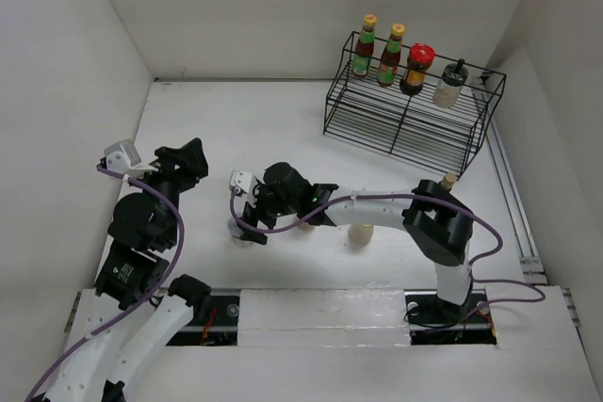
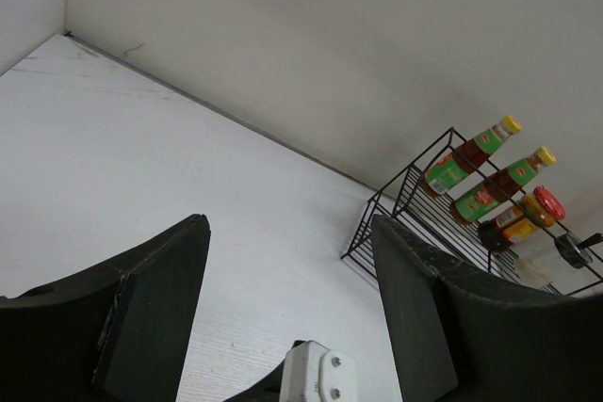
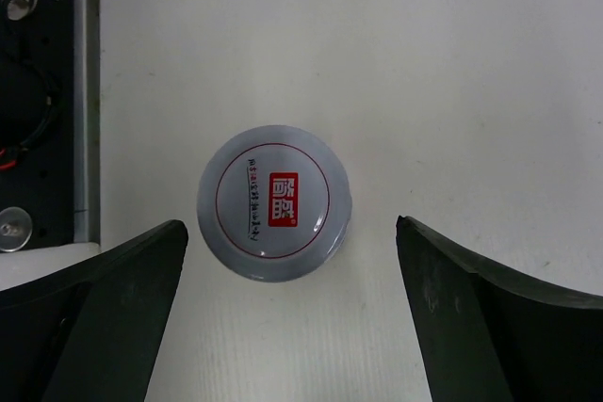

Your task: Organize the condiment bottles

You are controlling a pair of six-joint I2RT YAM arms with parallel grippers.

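Note:
On the black wire rack's (image 1: 405, 124) top shelf stand two yellow-capped dark sauce bottles (image 1: 366, 47) (image 1: 391, 55), a red-lidded jar (image 1: 416, 68) and a grey-capped shaker (image 1: 451, 83). A white-lidded jar (image 3: 273, 202) stands on the table. My right gripper (image 3: 290, 233) is open above it, with the lid between and just beyond the jaws. In the top view this gripper (image 1: 248, 216) covers most of the jar (image 1: 240, 232). A cream-capped shaker (image 1: 361, 233) and a small yellow-brown bottle (image 1: 449, 179) stand by the right arm. My left gripper (image 1: 186, 163) is open and empty. The pink-capped shaker is hidden.
The left wrist view shows the rack (image 2: 415, 204) with its bottles at far right and bare white table ahead. White walls close the table on three sides. A rail with cables runs along the near edge (image 1: 311, 308). The rack's lower shelf holds nothing.

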